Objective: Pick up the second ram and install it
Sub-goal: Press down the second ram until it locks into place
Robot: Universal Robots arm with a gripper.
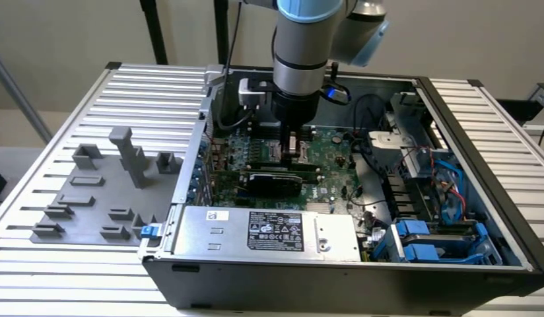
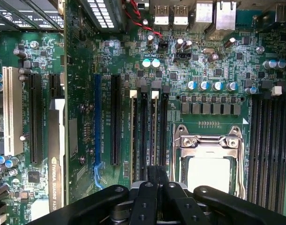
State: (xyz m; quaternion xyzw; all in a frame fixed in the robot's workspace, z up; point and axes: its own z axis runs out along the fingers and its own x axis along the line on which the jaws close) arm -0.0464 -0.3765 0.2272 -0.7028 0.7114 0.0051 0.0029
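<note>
Where the black gripper (image 2: pixel 157 187) descends inside the open black computer case (image 1: pixel 483 198), its fingertips hide the slot ends; fingers pressed together, edge-on over the long black memory slots (image 2: pixel 147 131). Second ram, green circuit-board stick: location cannot be made out.

"NVIDIA QUADRO" on the black graphics card (image 2: pixel 56 154); power supply label (image 1: pixel 274 231) text too small to read.

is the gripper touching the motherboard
Cannot tell. In the exterior view the gripper is low over the motherboard, its tip hidden. In the wrist view the shut fingers cover the slots beneath, so neither contact nor gap shows.
</note>
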